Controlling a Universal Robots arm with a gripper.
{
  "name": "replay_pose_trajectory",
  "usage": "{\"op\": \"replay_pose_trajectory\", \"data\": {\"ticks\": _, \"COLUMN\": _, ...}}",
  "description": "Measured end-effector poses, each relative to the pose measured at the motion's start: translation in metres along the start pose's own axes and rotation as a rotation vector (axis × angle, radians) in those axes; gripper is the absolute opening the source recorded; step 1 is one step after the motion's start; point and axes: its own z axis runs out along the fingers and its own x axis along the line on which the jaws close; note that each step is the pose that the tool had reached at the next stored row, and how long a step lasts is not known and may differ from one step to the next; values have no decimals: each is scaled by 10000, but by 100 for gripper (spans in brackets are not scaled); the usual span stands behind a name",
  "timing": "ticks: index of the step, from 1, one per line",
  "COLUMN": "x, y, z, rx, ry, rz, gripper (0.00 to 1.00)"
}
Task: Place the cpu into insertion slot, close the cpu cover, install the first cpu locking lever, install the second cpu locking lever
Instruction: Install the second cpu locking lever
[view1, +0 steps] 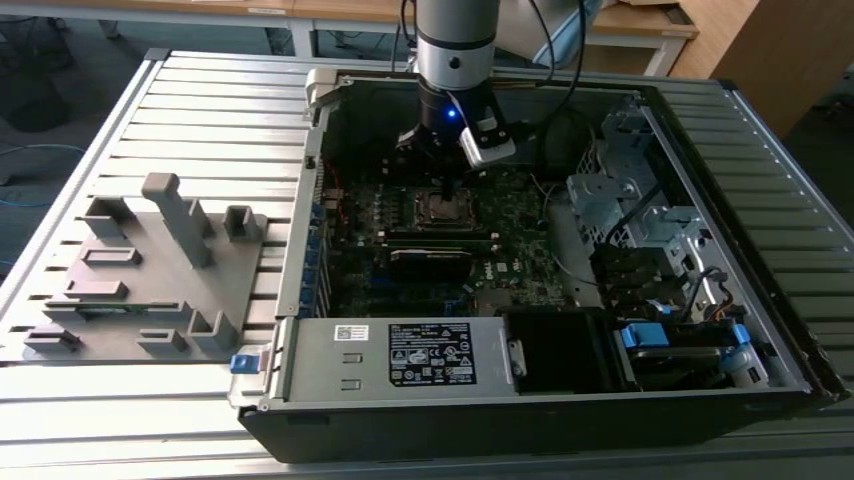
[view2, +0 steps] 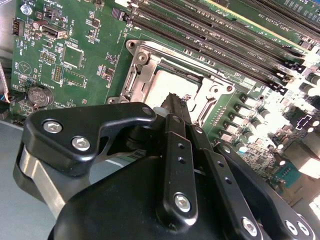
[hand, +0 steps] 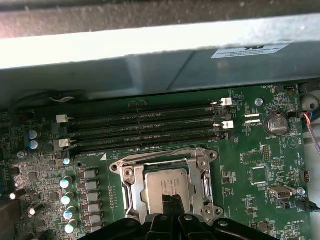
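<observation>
The tool (view2: 176, 107) hung straight down over the CPU socket, its two black fingers (view2: 179, 165) drawn together into one narrow tip. That tip sat right at the cpu (hand: 167, 187), on the middle of its pale metal top; whether it pressed on the chip or hovered just off it, I could not tell. It carried nothing.

The chip lay flat in the socket, and the cpu cover (hand: 132, 187), a silvery frame with a big window, lay down around it, with the chip's top showing through the window. In the first wrist view, four long dark memory slots (hand: 145, 127) ran just beside the socket, and a coin cell battery (hand: 275, 123) sat well off to one side on the green motherboard (hand: 245, 170).

In the exterior view the arm (view1: 454, 45) stood nearly upright, reaching down into the open computer case (view1: 307, 110), which rested on a slatted metal desk (view1: 200, 110). A grey plastic fixture (view1: 147, 270) lay on the desk to the exterior view's left. The power supply (view1: 400, 355) carried a white and a black label, too small to read.
</observation>
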Motion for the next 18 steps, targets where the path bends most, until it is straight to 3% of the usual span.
{"op": "replay_pose_trajectory", "data": {"ticks": 18, "x": -4, "y": -1, "z": -59, "rx": -1, "ry": -1, "rz": 1, "gripper": 10}}
